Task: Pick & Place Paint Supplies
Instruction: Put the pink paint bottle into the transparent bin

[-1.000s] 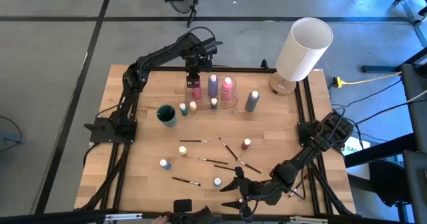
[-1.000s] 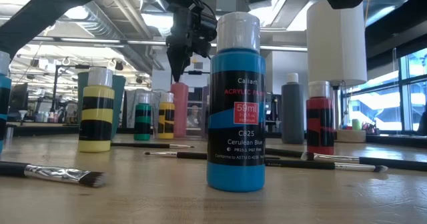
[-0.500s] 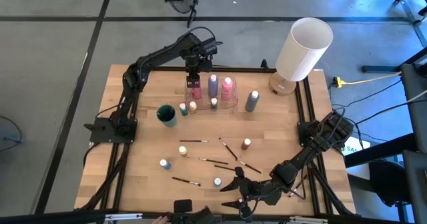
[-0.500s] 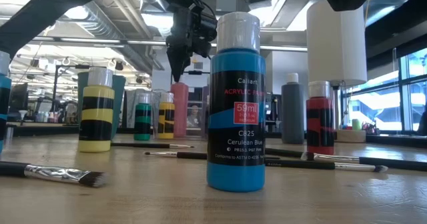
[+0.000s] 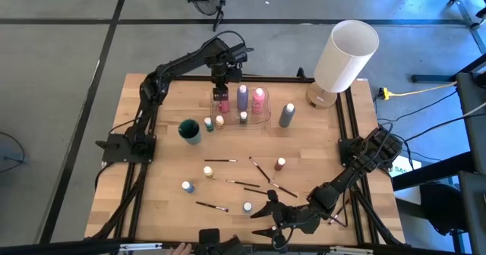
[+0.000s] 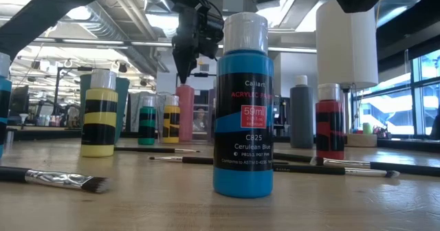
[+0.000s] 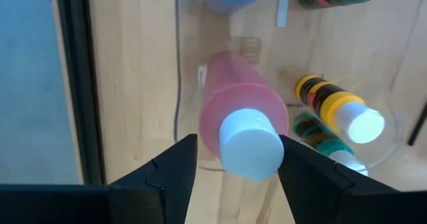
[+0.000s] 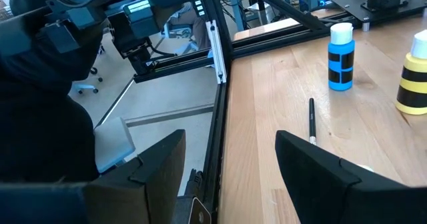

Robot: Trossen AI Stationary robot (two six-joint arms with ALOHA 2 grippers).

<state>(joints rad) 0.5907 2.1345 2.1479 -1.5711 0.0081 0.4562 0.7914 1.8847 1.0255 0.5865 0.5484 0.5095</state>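
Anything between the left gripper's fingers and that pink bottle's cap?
No. The left wrist view shows the left gripper open, fingers flanking the pink bottle's white cap with bare gaps.

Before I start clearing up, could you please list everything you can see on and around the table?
lamp: one, white, far right corner.
clear tray: one, far middle.
tall bottles: four; pink, purple and pink in the tray, grey beside it.
teal container: one, left of the tray.
small bottles: seven, white-capped; three at the tray, four on the near half.
paintbrushes: six, dark-handled, scattered on the near half.
left gripper: open, just above a pink bottle in the tray.
right gripper: open, at the near edge.
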